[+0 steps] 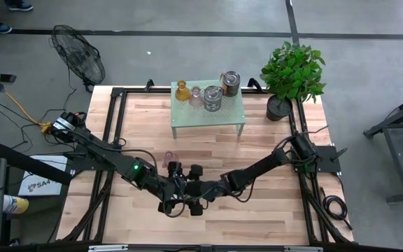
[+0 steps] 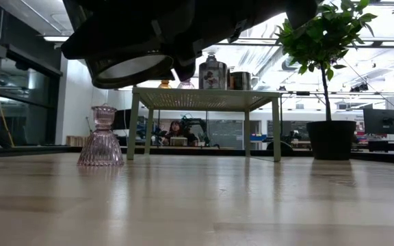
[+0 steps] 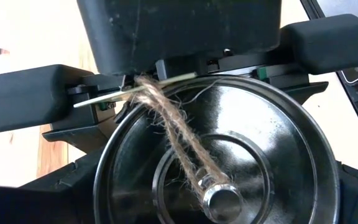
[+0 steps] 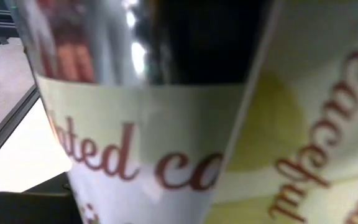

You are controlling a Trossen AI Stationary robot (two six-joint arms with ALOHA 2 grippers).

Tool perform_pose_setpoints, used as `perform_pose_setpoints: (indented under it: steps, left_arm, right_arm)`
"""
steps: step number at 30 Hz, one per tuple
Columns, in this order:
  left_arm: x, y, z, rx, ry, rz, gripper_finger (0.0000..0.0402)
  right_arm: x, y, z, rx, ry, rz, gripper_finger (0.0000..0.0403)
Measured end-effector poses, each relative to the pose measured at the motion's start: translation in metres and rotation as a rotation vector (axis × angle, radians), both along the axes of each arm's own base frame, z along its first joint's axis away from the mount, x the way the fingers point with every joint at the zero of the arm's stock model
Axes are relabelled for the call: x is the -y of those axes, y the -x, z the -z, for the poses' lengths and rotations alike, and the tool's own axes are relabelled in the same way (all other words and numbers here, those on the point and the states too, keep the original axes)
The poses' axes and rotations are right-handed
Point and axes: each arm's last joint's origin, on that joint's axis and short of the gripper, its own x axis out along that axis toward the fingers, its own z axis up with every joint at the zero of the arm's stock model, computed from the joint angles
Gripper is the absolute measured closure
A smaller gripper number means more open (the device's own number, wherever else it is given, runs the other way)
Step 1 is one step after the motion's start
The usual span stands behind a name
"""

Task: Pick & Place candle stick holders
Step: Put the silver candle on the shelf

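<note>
My left gripper (image 1: pixel 175 204) and right gripper (image 1: pixel 199 197) meet low at the frame's centre, both around one silvery holder (image 3: pixel 222 162). My left grasps it mouth-up; my right's jaws are closing on its labelled side, apparently a handover. Just above, a pink holder (image 2: pixel 101 137) waits on the table (image 1: pixel 271 210). Farther up, four holders crowd the green stand (image 1: pixel 229 119), likely the destination.

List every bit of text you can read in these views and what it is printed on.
"ted co", red script, cut off at both ends: pale label on the silvery holder filling the right wrist view.
"caceu"-like red letters beside it: too blurred to read surely.
"SA", start of a word: white sign on the floor left of the table; the rest is unreadable.
</note>
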Motion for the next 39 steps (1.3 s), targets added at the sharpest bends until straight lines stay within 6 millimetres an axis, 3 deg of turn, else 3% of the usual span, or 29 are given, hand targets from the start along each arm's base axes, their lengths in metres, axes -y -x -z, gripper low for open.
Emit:
perform_pose_setpoints:
  steps: [8,15,26,34,39]
  left_arm:
    - [-0.001,0.0,0.0,-0.002,0.009,-0.006,0.0013]
    - [-0.002,0.002,-0.002,-0.019,0.009,0.007,0.0026]
    - [-0.013,0.021,-0.026,0.013,0.049,-0.018,0.0025]
    - [-0.012,0.022,-0.024,-0.014,0.049,-0.002,0.0025]
    - [-0.018,0.035,-0.031,-0.048,0.073,-0.03,0.0025]
  right_arm:
    - [0.0,0.001,0.0,-0.014,-0.008,0.023,0.0061]
    - [0.002,0.003,-0.004,-0.035,-0.016,0.046,0.0061]
    - [0.009,0.013,-0.026,-0.072,0.022,0.153,0.0062]
    - [0.008,0.016,-0.022,-0.109,0.021,0.124,0.0062]
    - [0.007,0.022,-0.012,-0.183,0.067,0.167,0.0062]
